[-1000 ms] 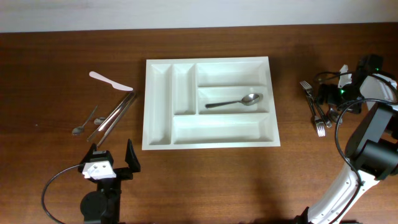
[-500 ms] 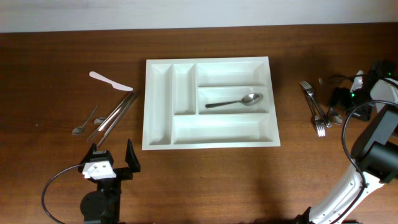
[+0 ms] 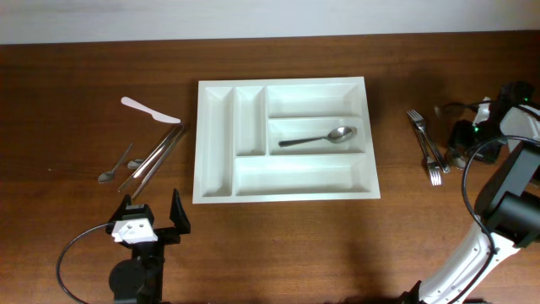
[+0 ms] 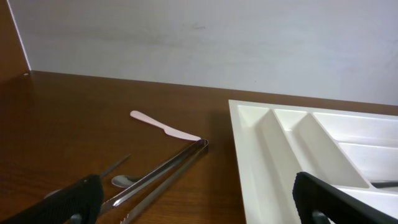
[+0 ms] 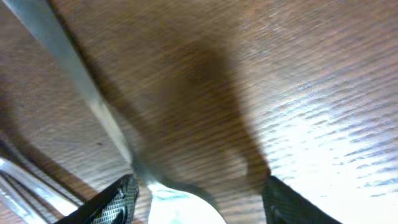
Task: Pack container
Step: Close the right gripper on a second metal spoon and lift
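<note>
The white cutlery tray (image 3: 216, 143) lies mid-table and holds one spoon (image 3: 319, 138) in its middle short compartment. My left gripper (image 3: 152, 221) is open and empty, near the table's front, left of the tray. In the left wrist view (image 4: 199, 208) the tray's left slots (image 4: 267, 149) lie ahead to the right. My right gripper (image 3: 462, 142) is low over the table at the far right, beside two forks (image 3: 426, 148). In the right wrist view (image 5: 199, 205) its jaws stand open on either side of a spoon's bowl (image 5: 180, 208). The spoon's handle (image 5: 68, 56) runs up and left.
Left of the tray lie a pale knife (image 3: 150, 110), metal tongs (image 3: 156, 156) and a small spoon (image 3: 114, 167). They also show in the left wrist view: knife (image 4: 165, 126), tongs (image 4: 161, 174), spoon (image 4: 124, 180). Fork tines (image 5: 25, 180) lie left of the right gripper.
My right gripper has moved right and slightly toward the front, from beside the forks to over the far-right spoon. The left arm and the tray have not moved.
</note>
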Robot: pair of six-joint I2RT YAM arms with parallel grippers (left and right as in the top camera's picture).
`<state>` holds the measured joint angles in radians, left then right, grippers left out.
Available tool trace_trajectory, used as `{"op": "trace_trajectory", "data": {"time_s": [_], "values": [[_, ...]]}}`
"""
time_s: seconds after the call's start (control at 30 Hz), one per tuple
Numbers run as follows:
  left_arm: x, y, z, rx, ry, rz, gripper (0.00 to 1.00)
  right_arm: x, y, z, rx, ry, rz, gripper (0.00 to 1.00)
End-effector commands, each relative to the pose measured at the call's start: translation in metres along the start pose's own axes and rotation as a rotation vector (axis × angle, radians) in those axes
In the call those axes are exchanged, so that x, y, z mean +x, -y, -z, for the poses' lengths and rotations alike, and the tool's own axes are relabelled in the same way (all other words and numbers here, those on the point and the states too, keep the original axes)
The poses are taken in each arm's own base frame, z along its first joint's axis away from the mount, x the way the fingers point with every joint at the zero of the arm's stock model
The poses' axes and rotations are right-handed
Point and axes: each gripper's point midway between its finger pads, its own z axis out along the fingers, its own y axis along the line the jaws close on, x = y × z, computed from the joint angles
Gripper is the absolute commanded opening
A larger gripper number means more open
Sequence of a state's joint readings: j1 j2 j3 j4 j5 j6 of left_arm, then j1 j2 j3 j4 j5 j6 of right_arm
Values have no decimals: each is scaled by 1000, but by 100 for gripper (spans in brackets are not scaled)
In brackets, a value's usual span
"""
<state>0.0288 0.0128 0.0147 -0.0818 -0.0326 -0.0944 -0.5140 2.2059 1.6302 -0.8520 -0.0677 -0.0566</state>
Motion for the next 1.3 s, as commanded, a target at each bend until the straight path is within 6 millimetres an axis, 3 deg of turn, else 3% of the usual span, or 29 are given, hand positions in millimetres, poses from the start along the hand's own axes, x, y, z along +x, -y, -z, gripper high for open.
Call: {"op": "trace_trajectory", "data": {"time_s": [0.0,0.23,0.63,0.7,1.07,1.27], "values": [[1,1,0,6,0,5,99,29,-27,-31,-43,-102,35,59],[1,1,0,7,0,5,99,42,-47,-40,-48,-127,83,41],[1,1,0,7,0,5,99,42,-47,-40,-47,-129,76,13],[1,1,0,6,0,5,99,42,-47,-40,-48,-129,76,4],[1,1,0,7,0,5,99,33,-52,-39,-72,-95,77,4],[1,1,0,7,0,5,99,12,-54,-22,-74,-55,81,4]]}}
